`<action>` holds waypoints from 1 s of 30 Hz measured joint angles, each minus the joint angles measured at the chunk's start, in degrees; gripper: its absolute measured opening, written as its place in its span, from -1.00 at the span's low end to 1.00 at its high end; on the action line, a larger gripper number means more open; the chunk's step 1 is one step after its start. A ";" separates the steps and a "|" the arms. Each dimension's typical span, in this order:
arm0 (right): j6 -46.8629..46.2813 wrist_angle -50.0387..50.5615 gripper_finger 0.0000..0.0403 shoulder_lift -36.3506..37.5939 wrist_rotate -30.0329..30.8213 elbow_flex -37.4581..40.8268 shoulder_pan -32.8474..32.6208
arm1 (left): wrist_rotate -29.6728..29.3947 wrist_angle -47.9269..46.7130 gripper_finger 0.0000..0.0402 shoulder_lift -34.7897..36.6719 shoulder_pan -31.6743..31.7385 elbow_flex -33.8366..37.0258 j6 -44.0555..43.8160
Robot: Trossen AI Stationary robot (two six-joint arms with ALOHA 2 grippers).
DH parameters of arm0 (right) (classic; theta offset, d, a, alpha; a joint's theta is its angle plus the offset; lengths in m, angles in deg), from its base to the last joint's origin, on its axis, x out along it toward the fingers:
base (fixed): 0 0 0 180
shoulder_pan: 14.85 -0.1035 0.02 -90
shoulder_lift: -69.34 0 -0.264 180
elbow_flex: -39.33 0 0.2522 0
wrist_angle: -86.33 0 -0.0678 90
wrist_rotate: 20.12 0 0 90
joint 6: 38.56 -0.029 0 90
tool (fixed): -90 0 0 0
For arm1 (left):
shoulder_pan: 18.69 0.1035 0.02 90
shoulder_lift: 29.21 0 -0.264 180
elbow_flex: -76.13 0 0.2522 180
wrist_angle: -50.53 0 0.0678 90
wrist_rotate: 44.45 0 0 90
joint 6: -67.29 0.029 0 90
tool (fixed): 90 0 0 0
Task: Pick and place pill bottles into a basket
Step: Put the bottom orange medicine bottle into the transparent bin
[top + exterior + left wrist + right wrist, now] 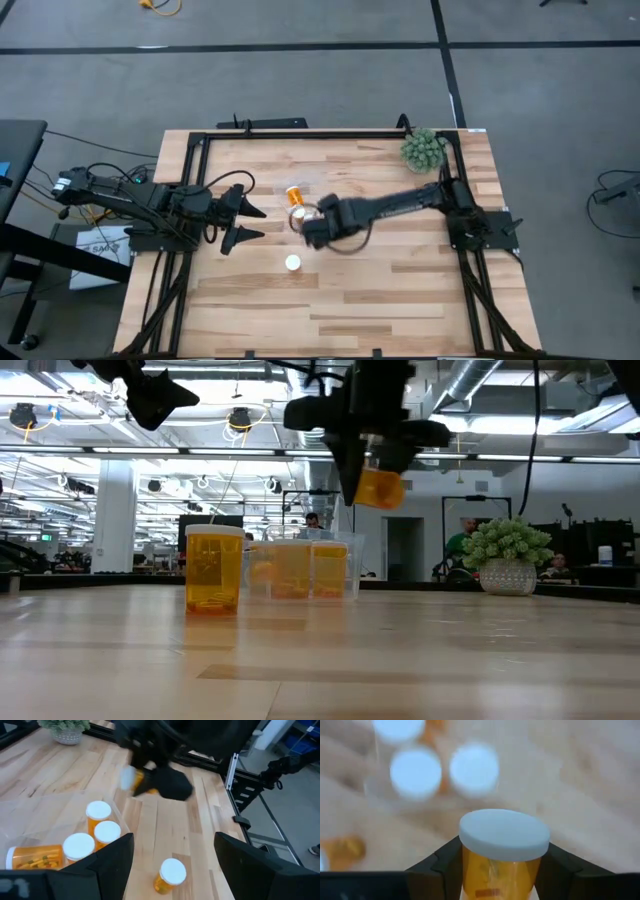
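Where girders cross overhead, pale plank table (plant beyond).

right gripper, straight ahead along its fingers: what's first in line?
Likely the basket: the right gripper, shut on a pill bottle, points at the white-capped bottles standing inside it. Depth is unclear.

Basket part-filled; upright bottle nearby on open table; plant far corner.
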 joint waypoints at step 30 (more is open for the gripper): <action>34.78 -44.80 -0.11 -0.61 7.60 2.55 18.34 | -15.39 1.19 0.32 0.00 0.00 0.00 -6.47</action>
